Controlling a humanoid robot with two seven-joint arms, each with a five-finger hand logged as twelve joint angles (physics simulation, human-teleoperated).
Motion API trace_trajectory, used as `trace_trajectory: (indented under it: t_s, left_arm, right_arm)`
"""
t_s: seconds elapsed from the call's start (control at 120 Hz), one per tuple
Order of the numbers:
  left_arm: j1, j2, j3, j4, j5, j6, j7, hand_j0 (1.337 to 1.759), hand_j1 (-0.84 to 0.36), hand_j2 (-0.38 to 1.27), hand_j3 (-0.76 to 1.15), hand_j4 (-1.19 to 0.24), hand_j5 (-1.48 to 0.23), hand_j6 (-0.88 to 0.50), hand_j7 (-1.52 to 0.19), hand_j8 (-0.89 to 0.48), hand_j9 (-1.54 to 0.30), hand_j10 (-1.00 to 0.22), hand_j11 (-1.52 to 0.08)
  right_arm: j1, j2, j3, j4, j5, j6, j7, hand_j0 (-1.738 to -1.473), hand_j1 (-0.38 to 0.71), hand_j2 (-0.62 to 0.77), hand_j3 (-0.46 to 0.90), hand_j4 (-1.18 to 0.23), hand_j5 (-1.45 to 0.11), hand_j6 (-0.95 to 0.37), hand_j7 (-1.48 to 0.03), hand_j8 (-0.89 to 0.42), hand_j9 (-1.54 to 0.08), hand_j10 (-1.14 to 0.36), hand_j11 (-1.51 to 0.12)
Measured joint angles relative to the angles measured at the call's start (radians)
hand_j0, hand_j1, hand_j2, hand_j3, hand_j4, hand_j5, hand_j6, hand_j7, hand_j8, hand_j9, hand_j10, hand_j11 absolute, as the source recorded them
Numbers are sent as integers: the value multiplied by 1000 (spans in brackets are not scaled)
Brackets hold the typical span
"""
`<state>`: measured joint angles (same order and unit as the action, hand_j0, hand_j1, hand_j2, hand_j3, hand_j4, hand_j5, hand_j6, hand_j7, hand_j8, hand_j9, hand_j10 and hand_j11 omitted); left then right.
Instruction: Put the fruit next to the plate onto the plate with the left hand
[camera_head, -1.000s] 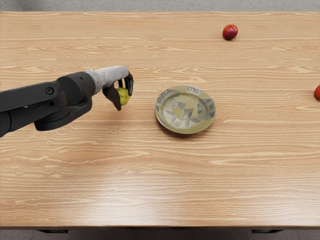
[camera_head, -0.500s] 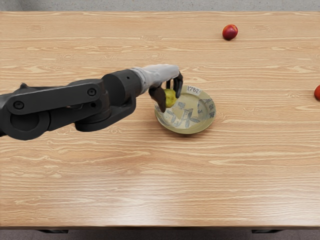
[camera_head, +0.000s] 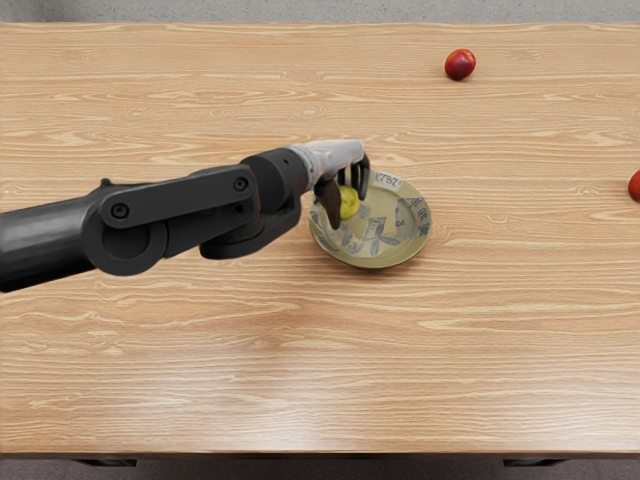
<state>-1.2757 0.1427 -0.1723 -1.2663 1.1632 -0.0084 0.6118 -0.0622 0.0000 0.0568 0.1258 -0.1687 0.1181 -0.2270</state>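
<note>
Near the frame's middle, the left hand (camera_head: 343, 190) pinches the fruit (camera_head: 348, 202) over the plate (camera_head: 418, 228), so it should go low, then spread its fingers gently.

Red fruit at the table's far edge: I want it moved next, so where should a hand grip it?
Probably across its widest middle, from above: the red fruit is round and stands free on the table, so every side is open. The left hand is holding the yellow fruit.

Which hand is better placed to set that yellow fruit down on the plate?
Left. The left hand grips the yellow fruit right over the plate, on its left side; no right arm shows.
</note>
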Motion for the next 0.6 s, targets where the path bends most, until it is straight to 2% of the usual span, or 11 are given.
trace_trajectory:
  t_s: [0.5,0.6]
  left_arm:
    - [27,-53,34,91,1,0,0,1650,-320,504,0,-769,-1149,-435,-1105,-444,-1082,-796,-1081]
    - [25,-71,35,95,1,2,-1,1652,-303,466,0,-715,-1045,-472,-1011,-472,-994,-748,-994]
  right_arm:
    - [-1,0,0,0,0,0,0,-1658,-349,0,0,0,0,0,0,0,0,0,0]
    - [-2,0,0,0,0,0,0,-1658,-349,0,0,0,0,0,0,0,0,0,0]
